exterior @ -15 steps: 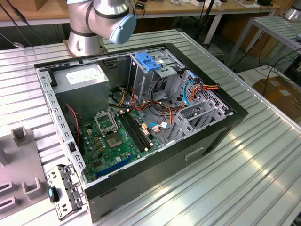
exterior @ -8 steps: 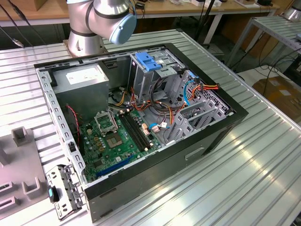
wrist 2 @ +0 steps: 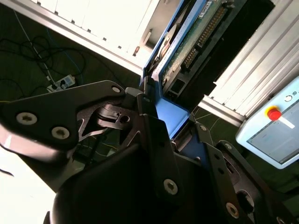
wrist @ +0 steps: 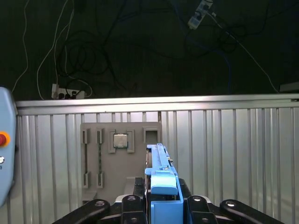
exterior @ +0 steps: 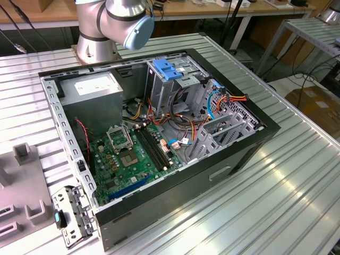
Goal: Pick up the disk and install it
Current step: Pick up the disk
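Note:
My gripper is shut on the disk, which stands on edge between the black fingers. In the first wrist view the disk's blue side rail faces the camera. The second wrist view shows the disk with its green circuit board and connectors, its blue rail clamped in the gripper. It is held up in the air above the ribbed metal table. In the exterior view the open computer case lies on the table with its drive cage near the arm's base.
A grey fixture plate carrying a processor chip lies on the table below the disk. Inside the case are a grey power-supply box, a green motherboard and loose cables. A control pendant sits nearby.

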